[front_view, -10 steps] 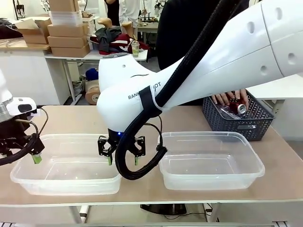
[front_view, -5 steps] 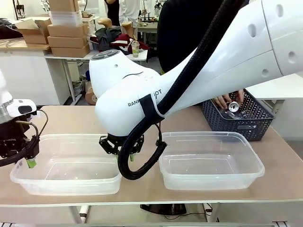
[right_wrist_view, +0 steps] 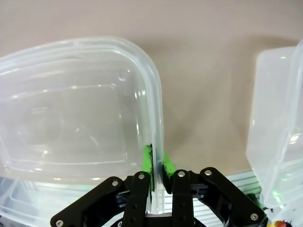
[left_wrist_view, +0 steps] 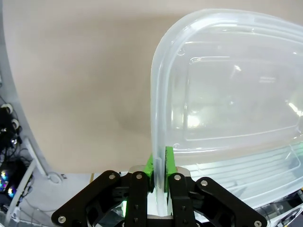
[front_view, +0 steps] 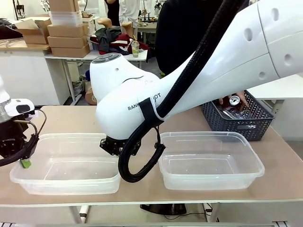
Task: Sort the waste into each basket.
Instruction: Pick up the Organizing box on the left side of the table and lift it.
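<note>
Two see-through tubs stand side by side on the table, the left tub (front_view: 71, 171) and the right tub (front_view: 210, 163), both with nothing inside. My left gripper (front_view: 25, 162) is shut on the left tub's outer rim; in the left wrist view the green pads (left_wrist_view: 169, 160) pinch the rim (left_wrist_view: 155, 113). My right gripper (front_view: 116, 146), mostly hidden under its own arm, is shut on the same tub's inner rim (right_wrist_view: 158, 118). A person's hand holds a can (front_view: 234, 100), its silver top towards me, over the dark lattice basket (front_view: 239, 124).
The dark lattice basket stands at the far right of the table with more waste in it. The right tub's edge (right_wrist_view: 277, 127) lies close beside my right gripper. My right arm (front_view: 199, 71) spans the middle of the table. A person stands at the far side.
Both grippers went from open to shut on the left tub's opposite rims. The right gripper shifted slightly behind its arm; the left one hardly moved. The person's hand lifted a can in the lattice basket.
</note>
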Controlling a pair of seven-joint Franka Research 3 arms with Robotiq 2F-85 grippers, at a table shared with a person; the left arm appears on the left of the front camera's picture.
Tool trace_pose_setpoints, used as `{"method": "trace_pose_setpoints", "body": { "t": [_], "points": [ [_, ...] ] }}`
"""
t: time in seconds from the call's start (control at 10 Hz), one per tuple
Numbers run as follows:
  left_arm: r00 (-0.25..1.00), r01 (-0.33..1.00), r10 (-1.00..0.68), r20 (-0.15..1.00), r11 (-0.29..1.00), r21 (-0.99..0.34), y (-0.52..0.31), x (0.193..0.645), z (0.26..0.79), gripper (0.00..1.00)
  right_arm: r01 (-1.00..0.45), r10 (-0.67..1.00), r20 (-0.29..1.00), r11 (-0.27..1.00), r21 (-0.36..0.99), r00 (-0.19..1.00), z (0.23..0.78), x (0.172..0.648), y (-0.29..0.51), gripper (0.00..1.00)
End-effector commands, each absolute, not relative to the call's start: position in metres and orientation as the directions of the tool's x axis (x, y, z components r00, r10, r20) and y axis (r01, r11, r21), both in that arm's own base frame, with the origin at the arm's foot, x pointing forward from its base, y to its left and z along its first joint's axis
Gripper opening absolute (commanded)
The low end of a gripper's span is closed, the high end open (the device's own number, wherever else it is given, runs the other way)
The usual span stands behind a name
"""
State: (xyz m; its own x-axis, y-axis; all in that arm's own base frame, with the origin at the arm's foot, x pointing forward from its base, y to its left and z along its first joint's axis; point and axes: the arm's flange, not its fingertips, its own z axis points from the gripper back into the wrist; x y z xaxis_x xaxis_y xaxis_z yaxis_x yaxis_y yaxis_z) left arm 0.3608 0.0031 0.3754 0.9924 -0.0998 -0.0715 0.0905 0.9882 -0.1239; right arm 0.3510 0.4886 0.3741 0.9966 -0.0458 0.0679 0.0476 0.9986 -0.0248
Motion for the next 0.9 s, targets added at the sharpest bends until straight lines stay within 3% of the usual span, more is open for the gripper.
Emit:
{"method": "trace_pose_setpoints", "body": {
  "t": [0.0, 0.4, 0.6, 0.7, 0.8],
  "points": [
    [0.996, 0.040, -0.050, -0.072, 0.989, -0.140, 0.005, 0.349, 0.377, 0.00, 0.077, -0.075, 0.075, 0.997, -0.022, 0.994, 0.370, 0.347, 0.476, 0.00],
    [0.988, -0.136, 0.126, -0.093, 0.984, -0.115, 0.001, 0.385, 0.435, 0.00, -0.041, 0.040, -0.034, 0.999, -0.015, 0.999, 0.422, 0.372, 0.423, 0.00],
    [0.989, -0.146, 0.146, -0.011, 0.978, -0.150, -0.015, 0.410, 0.486, 0.00, -0.076, 0.071, -0.073, 0.995, -0.066, 0.995, 0.451, 0.380, 0.402, 0.00],
    [0.991, -0.121, 0.129, 0.042, 0.979, -0.164, -0.023, 0.412, 0.508, 0.00, -0.082, 0.080, -0.030, 0.994, -0.067, 0.996, 0.465, 0.380, 0.392, 0.00],
    [0.993, -0.112, 0.103, -0.063, 0.981, -0.156, -0.024, 0.389, 0.460, 0.00, -0.109, 0.110, -0.030, 0.994, 0.007, 0.994, 0.474, 0.373, 0.387, 0.00]
  ]
}}
